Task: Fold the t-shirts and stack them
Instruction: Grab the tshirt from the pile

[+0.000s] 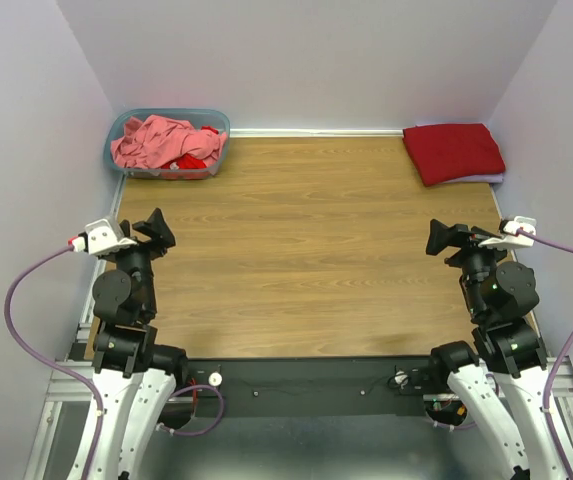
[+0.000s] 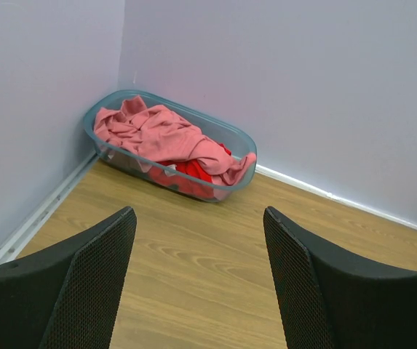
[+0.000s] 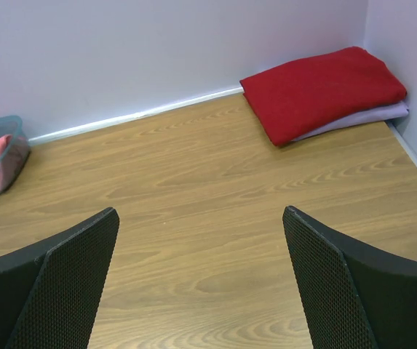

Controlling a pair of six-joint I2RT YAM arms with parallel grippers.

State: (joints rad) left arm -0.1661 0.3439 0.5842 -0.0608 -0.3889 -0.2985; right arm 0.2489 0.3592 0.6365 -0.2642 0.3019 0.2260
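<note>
presently, contents of the table point(image 1: 306, 280), near to far:

- left gripper point(image 1: 154, 232): near left edge, fingers set well apart, nothing between them, facing the far left corner.
- right gripper point(image 1: 444, 238): near right edge, fingers spread wide, empty, facing the far right corner.
- translucent tub point(image 1: 171, 111): far left corner, against the wall. a crumpled salmon-pink t-shirt point(image 1: 151, 140) is heaped on top, and bright red t-shirt cloth point(image 1: 201, 160) shows under it at the right end. how many red ones lie beneath cannot be counted from here.
- folded crimson t-shirt point(image 1: 454, 152): far right corner, flat and squared. it rests on a pale lilac layer point(image 3: 372, 120) that sticks out along its near edge. this may be another folded garment or a mat; i cannot tell which.
- bare wood in the middle, between the arms: no shirt lies spread there.

progress, as judged: at least one shirt looks folded and placed, so the stack has a start. the tub's shirts are unfolded and not yet taken out, so most of the work seems left. each needs lifting out, spreading in the middle, folding, then setting on the far right pile. neither gripper touches any cloth, and both are well apart from tub and pile.
</note>
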